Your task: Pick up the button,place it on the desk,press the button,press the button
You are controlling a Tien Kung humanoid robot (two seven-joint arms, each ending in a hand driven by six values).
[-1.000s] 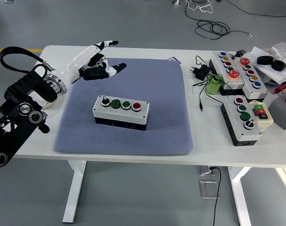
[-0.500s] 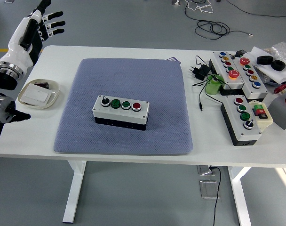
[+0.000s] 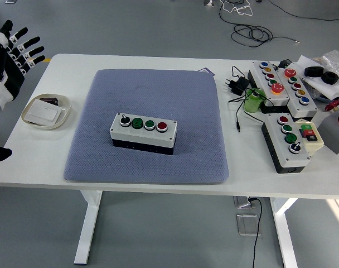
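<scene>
A grey button box (image 3: 143, 132) with a black knob, two green buttons and a red button lies near the middle of the blue-grey mat (image 3: 147, 89). My left hand (image 3: 12, 53) is far off at the picture's left edge, raised beside the table with its fingers spread and holding nothing. It is well clear of the box. My right hand does not show.
A white dish (image 3: 45, 111) with a card in it sits left of the mat. At the right stand several other button boxes (image 3: 281, 84), a green roll (image 3: 253, 103), a black plug and cable (image 3: 237, 86), and black rings (image 3: 320, 73).
My left hand has pulled back from over the mat's far left corner, rising and swinging left and then down to the picture's edge. The white dish it covered now shows. The button box has not moved.
</scene>
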